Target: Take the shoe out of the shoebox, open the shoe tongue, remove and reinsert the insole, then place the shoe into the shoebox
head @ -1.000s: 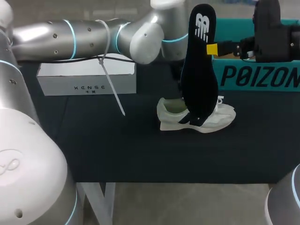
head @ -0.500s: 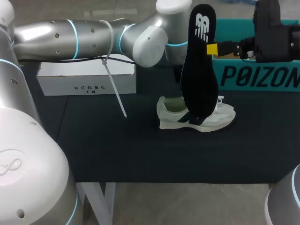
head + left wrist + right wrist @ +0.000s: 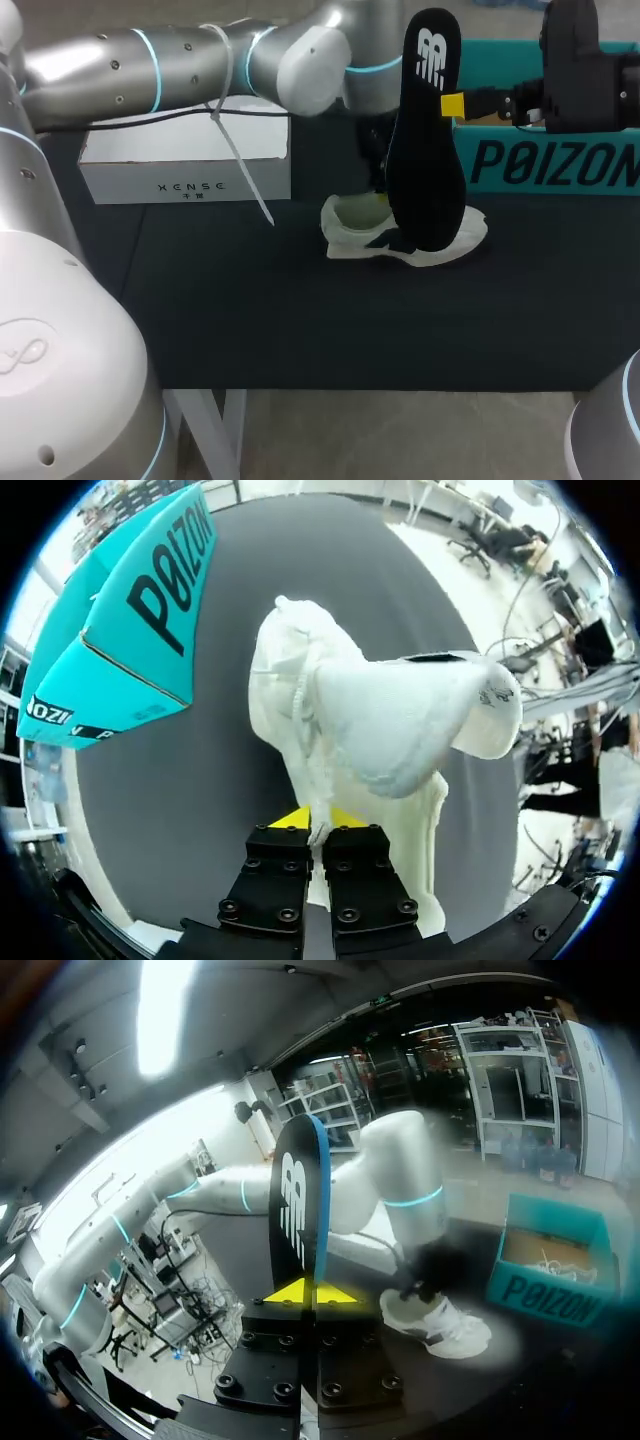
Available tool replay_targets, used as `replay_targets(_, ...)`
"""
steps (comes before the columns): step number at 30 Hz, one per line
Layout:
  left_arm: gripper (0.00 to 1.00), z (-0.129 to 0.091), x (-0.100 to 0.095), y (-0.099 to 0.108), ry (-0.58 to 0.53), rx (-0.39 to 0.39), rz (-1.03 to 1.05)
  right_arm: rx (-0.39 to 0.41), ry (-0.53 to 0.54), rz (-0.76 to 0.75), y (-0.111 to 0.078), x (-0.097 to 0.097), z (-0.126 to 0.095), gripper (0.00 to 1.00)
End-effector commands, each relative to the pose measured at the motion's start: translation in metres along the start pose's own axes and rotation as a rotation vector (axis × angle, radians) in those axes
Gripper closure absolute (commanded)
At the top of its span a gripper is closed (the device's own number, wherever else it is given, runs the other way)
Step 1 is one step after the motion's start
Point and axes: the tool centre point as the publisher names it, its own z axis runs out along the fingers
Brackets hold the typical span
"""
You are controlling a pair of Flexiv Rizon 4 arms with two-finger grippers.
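Pinching the shoe point(image 3: 380, 720) is the left end effector point(image 3: 318, 820); the right end effector point(image 3: 313, 1292) clamps the insole point(image 3: 297, 1210).

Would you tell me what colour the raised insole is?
The insole is black with a white logo, clearest in the head view.

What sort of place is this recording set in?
Probably a robotics lab bench set up for shoe handling: a dark-covered table carries a teal shoebox and a white shoe, while my right fingers hold a black insole upright.
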Motion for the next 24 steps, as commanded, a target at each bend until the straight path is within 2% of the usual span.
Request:
replay_targets(1, 1.0, -0.021, -0.012, 0.003, 0.226, 0.001, 0.455, -0.001, -0.004, 0.002, -0.001, 0.001, 0.002, 1.0)
replay_targets(5, 1.0, -0.026, -0.019, -0.006, 0.195, -0.065, 0.442, -0.001, -0.004, 0.002, -0.001, 0.001, 0.002, 1.0)
replay_targets(7, 1.0, -0.029, -0.018, -0.01, 0.18, -0.038, 0.472, -0.001, -0.004, 0.002, -0.001, 0.001, 0.002, 1.0)
replay_targets(9, 1.0, -0.029, -0.015, -0.013, 0.195, -0.013, 0.535, -0.001, -0.004, 0.002, -0.001, 0.001, 0.002, 1.0)
replay_targets(12, 1.0, -0.027, -0.012, -0.016, 0.223, -0.046, 0.661, -0.001, -0.004, 0.002, -0.001, 0.001, 0.002, 1.0)
replay_targets(16, 1.0, -0.03, -0.002, -0.015, 0.236, -0.05, 0.898, -0.001, -0.004, 0.002, -0.001, 0.001, 0.002, 1.0)
replay_targets(18, 1.0, -0.033, 0.002, -0.012, 0.244, -0.094, 1.003, -0.001, -0.004, 0.002, -0.001, 0.001, 0.002, 1.0)
replay_targets(24, 1.0, -0.043, 0.004, -0.011, 0.251, -0.162, 1.146, -0.001, -0.004, 0.002, -0.001, 0.001, 0.002, 1.0)
